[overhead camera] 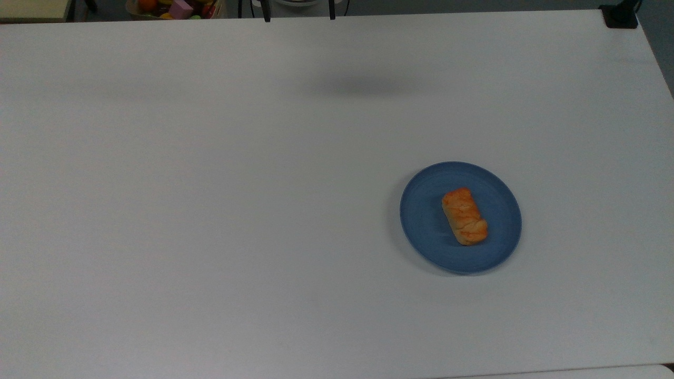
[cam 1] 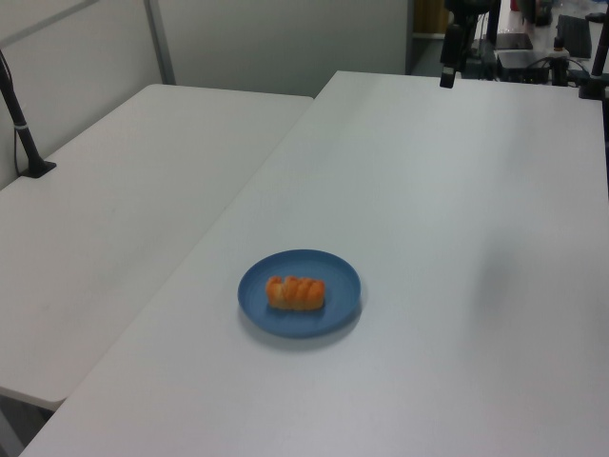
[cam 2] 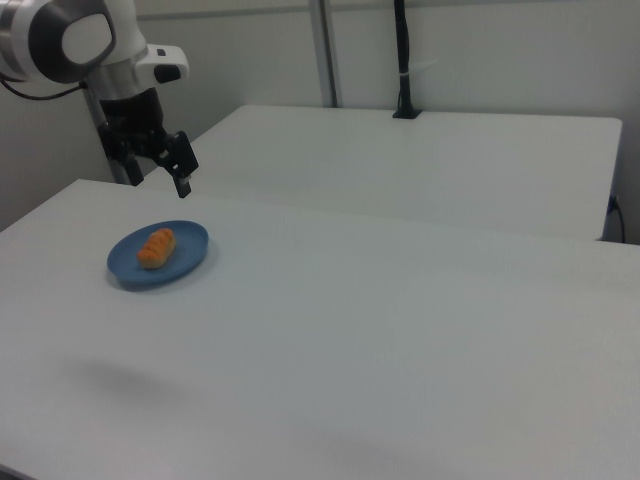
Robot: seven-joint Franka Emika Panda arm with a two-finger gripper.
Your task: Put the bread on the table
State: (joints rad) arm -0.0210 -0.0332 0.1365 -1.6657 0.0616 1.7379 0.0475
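Squarely on blue plate (overhead camera: 421,221): bread (overhead camera: 464,216).

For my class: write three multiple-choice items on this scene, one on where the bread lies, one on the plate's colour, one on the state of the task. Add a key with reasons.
1. Where does the bread lie?
A. On the plate
B. On the bare table
C. In the gripper

2. What colour is the plate?
A. Red
B. Blue
C. Green

3. How far along is the task?
A. Bread already on the table
B. Bread lifted in the air
C. Bread not yet picked up

Key: 1 A, the bun rests inside the plate's rim. 2 B, the round plate is blue. 3 C, the gripper hangs above the table, apart from the bread.
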